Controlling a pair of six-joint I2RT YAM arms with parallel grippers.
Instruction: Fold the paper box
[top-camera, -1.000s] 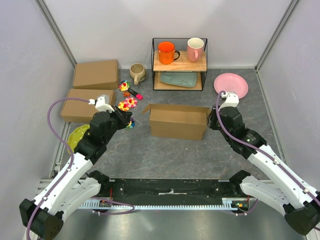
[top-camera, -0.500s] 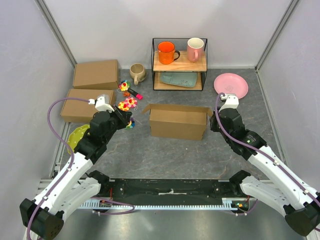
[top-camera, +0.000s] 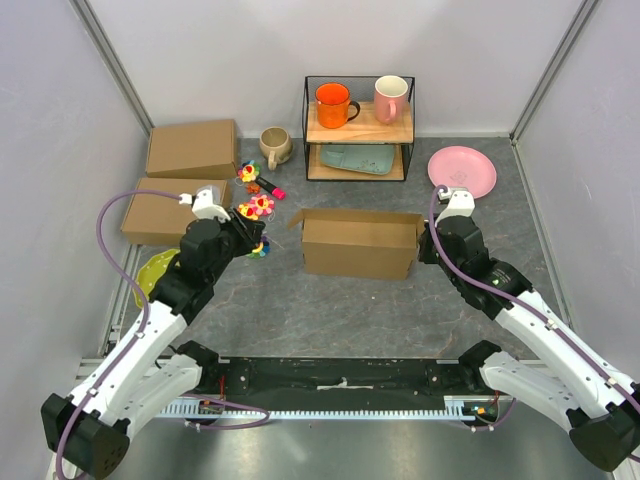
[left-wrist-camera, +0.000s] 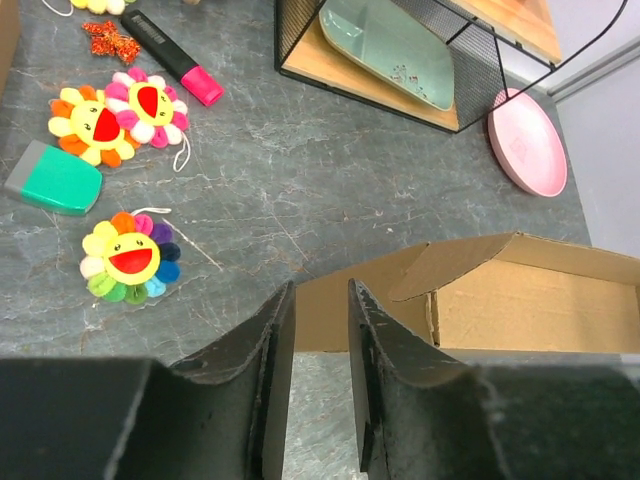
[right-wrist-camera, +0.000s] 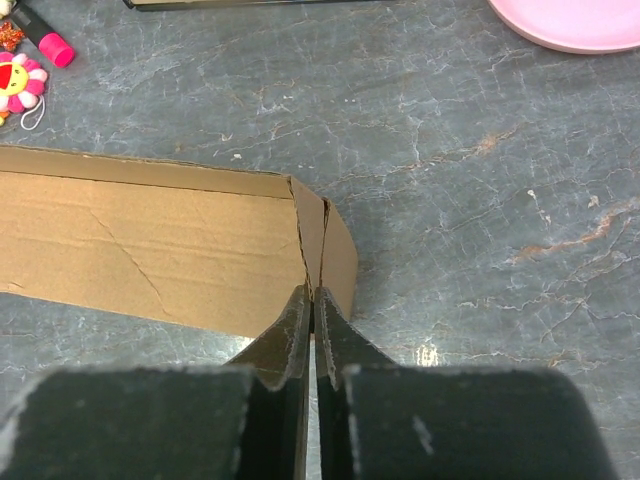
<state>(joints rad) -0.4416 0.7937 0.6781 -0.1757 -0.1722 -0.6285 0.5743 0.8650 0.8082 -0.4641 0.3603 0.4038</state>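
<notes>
- Right hand (right-wrist-camera: 313, 292) has its fingers pressed together on the end flap of the paper box (right-wrist-camera: 150, 250), which sits in the middle of the bench (top-camera: 330, 310)
- Left hand (left-wrist-camera: 320, 292) hovers just off the box's other end, fingers slightly apart, holding nothing
- Beside the left hand lie flower plush toys (left-wrist-camera: 130, 260), a pink marker (left-wrist-camera: 172, 57) and a green case (left-wrist-camera: 52, 180); behind the box stands a wire rack (top-camera: 358, 128)
- A second ago the right fingers stood apart; the left ones have widened a little; the box has barely shifted
- Counted: three cardboard boxes, including two flat boxes (top-camera: 190, 150) at left; three mugs, namely orange mug (top-camera: 333, 103), pink mug (top-camera: 390, 97) and beige mug (top-camera: 274, 145); three plates, namely pink plate (top-camera: 462, 170), teal plate (top-camera: 358, 158) and yellow-green plate (top-camera: 150, 275)
</notes>
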